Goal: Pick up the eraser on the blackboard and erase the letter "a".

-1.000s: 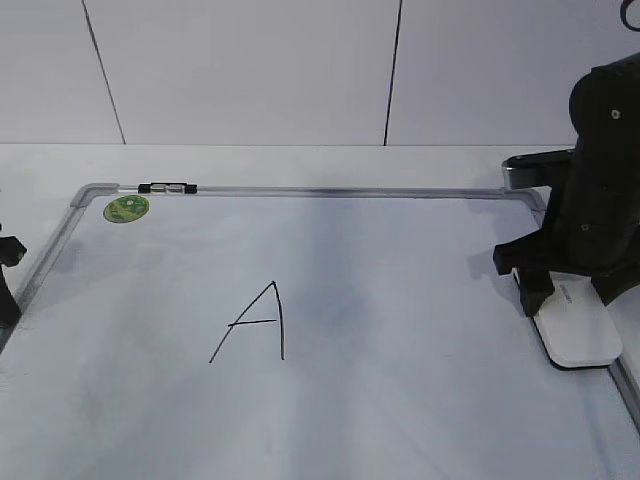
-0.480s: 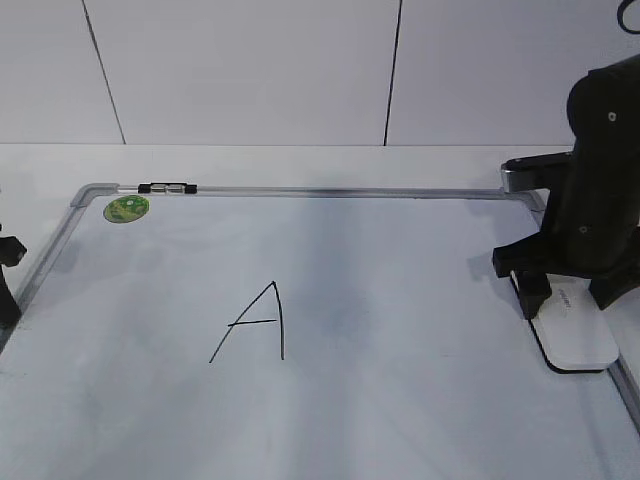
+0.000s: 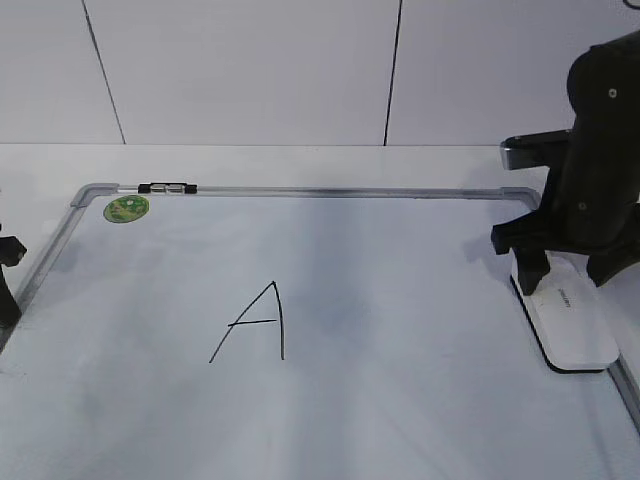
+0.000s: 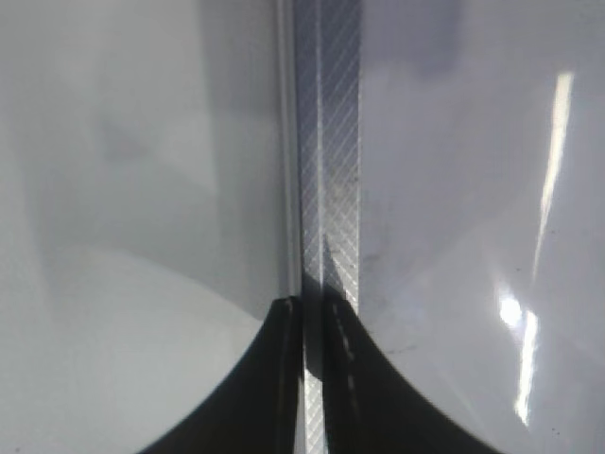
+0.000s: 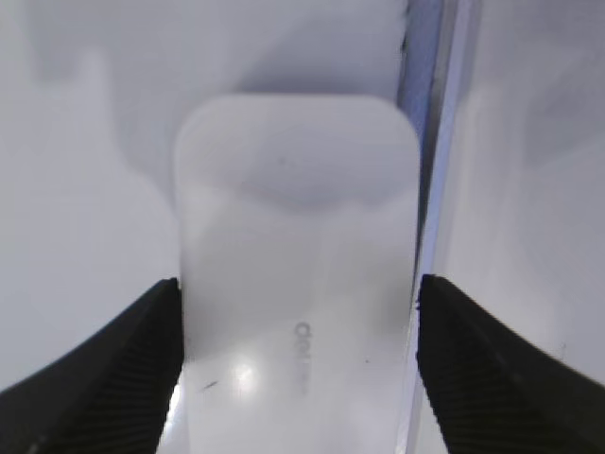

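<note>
Scene: a white blackboard [image 3: 400, 400] with a grey metal frame lies flat on a pale table [image 3: 300, 160], seen at a slant from the front, with a white panelled wall [image 3: 250, 70] behind.

Right gripper [image 3: 570, 272]: black, at the board's right edge, directly over the near-wall end of the eraser. In the right wrist view [image 5: 298, 364] its two ridged fingers are spread apart, one just outside each long side of the eraser, almost touching but not clamping it.

Eraser [image 3: 568, 325]: an oblong white block with rounded corners and a dark underside, lying flat on the board between the right gripper's fingers and reaching out past them toward the camera. Small grey lettering shows on its top [image 5: 298, 274]. The board's right frame rail runs just beside it.

Left gripper [image 4: 312, 378]: only a dark sliver shows at the far left of the exterior view [image 3: 8, 280]. In the left wrist view its two black fingers lie close together, resting on the ribbed left frame rail [image 4: 331, 189], holding nothing.

Writing: an angular capital letter "A" [image 3: 255, 322] in thin black line, on the board well to the left of the right gripper. No rounded lowercase letter is visible.

Marker [image 3: 167, 188]: small, black and silver, on the far frame rail, far left of the right gripper.

Green sticker [image 3: 126, 208]: round, just below the marker near the far left corner.
</note>
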{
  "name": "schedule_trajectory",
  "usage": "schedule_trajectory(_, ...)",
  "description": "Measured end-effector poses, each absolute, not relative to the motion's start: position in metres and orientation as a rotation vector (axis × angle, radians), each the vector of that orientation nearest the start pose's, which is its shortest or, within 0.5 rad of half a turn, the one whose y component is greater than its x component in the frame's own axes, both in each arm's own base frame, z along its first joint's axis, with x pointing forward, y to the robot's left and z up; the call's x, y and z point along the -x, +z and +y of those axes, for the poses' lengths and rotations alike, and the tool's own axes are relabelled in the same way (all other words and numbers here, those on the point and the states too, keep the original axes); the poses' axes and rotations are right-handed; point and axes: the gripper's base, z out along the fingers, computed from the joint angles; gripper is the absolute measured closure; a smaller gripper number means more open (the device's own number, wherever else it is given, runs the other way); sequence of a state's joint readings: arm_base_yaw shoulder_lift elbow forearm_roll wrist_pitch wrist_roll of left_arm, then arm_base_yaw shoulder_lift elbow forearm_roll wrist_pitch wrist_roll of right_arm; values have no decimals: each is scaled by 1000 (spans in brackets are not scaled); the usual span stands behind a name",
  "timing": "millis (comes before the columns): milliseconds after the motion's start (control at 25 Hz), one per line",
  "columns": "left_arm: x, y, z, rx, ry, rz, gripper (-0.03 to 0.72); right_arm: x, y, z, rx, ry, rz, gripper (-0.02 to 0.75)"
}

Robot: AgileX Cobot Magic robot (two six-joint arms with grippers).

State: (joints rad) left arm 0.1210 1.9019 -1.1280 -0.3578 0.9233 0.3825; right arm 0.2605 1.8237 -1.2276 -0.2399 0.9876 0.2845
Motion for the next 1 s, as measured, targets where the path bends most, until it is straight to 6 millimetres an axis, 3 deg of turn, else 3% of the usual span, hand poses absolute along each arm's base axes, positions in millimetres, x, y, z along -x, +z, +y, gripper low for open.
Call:
schedule_trajectory(360,-336,148,15,-59,-436,3078,669,-336,241,69,156,-287,2947,154)
schedule_trajectory(720,-337,149,15,-61,-436,3075,649,-304,300,62,164,-219,2850,155)
schedule_trajectory(880,-345,160,16,-113,-433,3071,575,-297,311,60,157,-208,2820,154)
schedule_trajectory(1000,-354,173,17,-138,-437,3053,468,-296,311,60,155,-211,2832,154)
